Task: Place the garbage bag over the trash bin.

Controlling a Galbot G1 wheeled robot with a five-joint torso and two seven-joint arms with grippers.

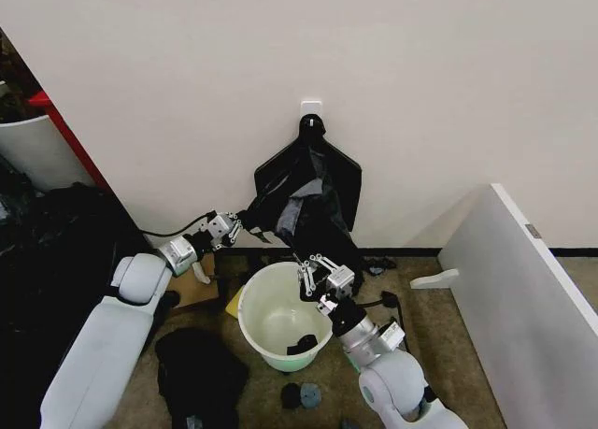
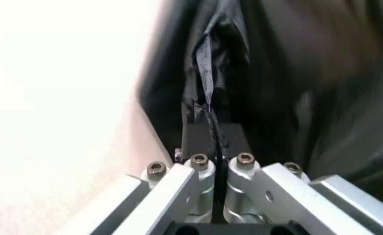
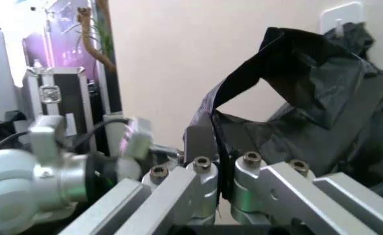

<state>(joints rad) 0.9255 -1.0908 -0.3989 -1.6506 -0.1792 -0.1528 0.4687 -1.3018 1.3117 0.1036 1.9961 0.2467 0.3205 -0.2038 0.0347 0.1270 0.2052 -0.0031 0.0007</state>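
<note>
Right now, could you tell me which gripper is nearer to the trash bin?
The right gripper: it hangs just over the trash bin's far rim, shut on the garbage bag. The left gripper pinches the bag lower, off to the bin's left.

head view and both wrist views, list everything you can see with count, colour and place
bag: 1, glossy black, hanging from the wall hook above the bin, pinched by both tools
bin: 1, white, on the floor below the bag, a small dark scrap inside
hook: 1, white plate, on the wall at the top of the bag
board: 1, white, leaning at the right
dark pile: 1, black, on the floor left of the bin
scraps: 2, dark, on the floor in front of the bin
left tool: 1, silver, shut on the bag's left edge
right tool: 1, silver, shut on the bag over the bin's far rim
</note>
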